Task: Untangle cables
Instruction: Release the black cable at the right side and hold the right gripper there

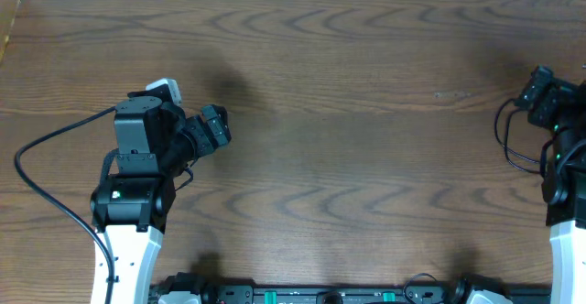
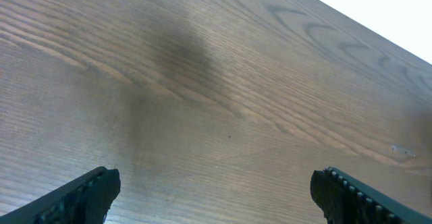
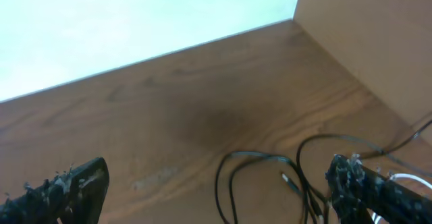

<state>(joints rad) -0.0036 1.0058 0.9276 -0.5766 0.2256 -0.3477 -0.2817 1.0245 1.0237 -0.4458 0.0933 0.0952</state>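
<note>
Counter (image 1: 348,57): brown wood grain fills all three views, and a pale strip runs along its far edge.
Left claw (image 2: 216,187): spread wide. Its two black fingers (image 2: 88,193) sit at the bottom corners of the left wrist view with only bare wood between them, and it has hold of nothing.
Left arm (image 1: 128,203): on the left side of the counter in the overhead view, well apart from the right arm. A thick black lead curves away from it towards the left edge.
Right claw (image 3: 216,173): spread wide. One dusty black finger (image 3: 67,190) is at the bottom left of the right wrist view and the other at the bottom right. Nothing is gripped between them.
Cables (image 3: 287,178): thin black cords lie in loose overlapping loops on the counter, under the right claw and nearer its right-hand finger. One small plug end rests inside the loops.
White cord (image 3: 407,178): only a short curved piece shows, just beside the right-hand finger. The rest of it is hidden.
Contact: the cords pass close to the right-hand finger, but I cannot tell whether they touch it.
Overhead view of the right side: thin black loops (image 1: 501,137) lie on the counter just left of the right arm (image 1: 568,203). I cannot tell from here which cord is which.
Side board (image 3: 378,42): a light brown upright panel meets the counter at the far right corner, beyond the cords.
</note>
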